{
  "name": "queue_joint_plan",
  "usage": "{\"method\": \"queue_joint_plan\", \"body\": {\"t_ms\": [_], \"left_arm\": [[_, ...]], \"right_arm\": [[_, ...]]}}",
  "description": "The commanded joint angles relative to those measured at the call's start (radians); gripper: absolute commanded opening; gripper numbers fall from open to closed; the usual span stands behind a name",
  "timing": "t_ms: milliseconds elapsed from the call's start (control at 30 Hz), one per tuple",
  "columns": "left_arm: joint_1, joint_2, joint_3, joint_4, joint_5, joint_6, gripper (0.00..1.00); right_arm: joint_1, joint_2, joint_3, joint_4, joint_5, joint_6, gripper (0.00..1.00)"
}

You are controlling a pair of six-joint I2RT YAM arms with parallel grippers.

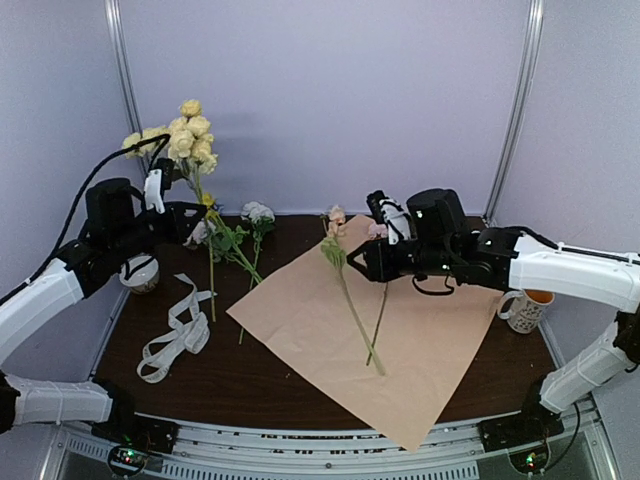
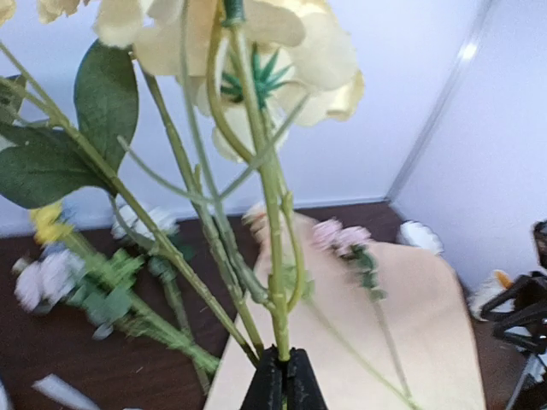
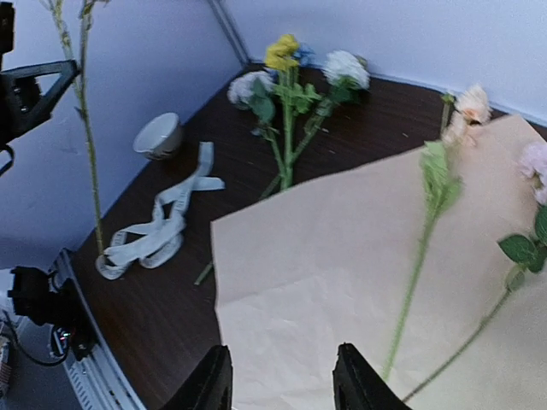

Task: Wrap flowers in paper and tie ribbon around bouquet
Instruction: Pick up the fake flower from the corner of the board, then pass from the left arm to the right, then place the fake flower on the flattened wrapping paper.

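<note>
The tan paper (image 1: 400, 340) lies spread on the dark table with two flowers (image 1: 352, 305) resting on it. More flowers (image 1: 238, 238) lie on the table left of the sheet. My left gripper (image 1: 196, 212) is raised at the far left, shut on a green stem (image 2: 279, 299) of yellow flowers (image 1: 188, 135) that stands upright above it. In the left wrist view the left gripper (image 2: 285, 357) pinches that stem. My right gripper (image 3: 282, 376) hovers open over the paper (image 3: 325, 282), holding nothing. The cream ribbon (image 1: 180, 330) lies crumpled left of the paper.
A small white bowl (image 1: 140, 272) sits by the left wall under the left arm. At the right edge, beneath the right arm, a white mug (image 1: 525, 308) stands. The paper's near corner overhangs the table's front edge (image 1: 300, 425).
</note>
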Motion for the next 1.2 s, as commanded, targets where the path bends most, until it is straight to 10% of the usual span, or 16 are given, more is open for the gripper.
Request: {"method": "queue_joint_plan", "body": {"t_ms": [0,467,633,700,900,1167], "left_arm": [[-0.183,-0.043,-0.003,0.363,0.150,0.004,0.00],[-0.420,0.100,0.012,0.723,0.286,-0.085,0.00],[-0.433,0.124,0.029,0.709,0.306,-0.088,0.00],[-0.433,0.117,0.031,0.664,0.270,-0.081,0.00],[-0.421,0.132,0.156,0.195,-0.033,0.025,0.60],[-0.299,0.222,0.261,-0.199,-0.182,-0.036,0.68]], "right_arm": [[0.111,0.036,0.158,0.205,-0.170,-0.119,0.43],[0.173,0.223,0.367,0.368,-0.310,-0.030,0.58],[0.163,0.186,0.326,0.332,-0.247,-0.030,0.05],[0.138,0.147,0.274,0.329,-0.181,0.023,0.00],[-0.037,0.117,0.169,0.044,-0.086,0.179,0.00],[-0.189,0.209,0.096,-0.188,0.038,0.122,0.00]]}}
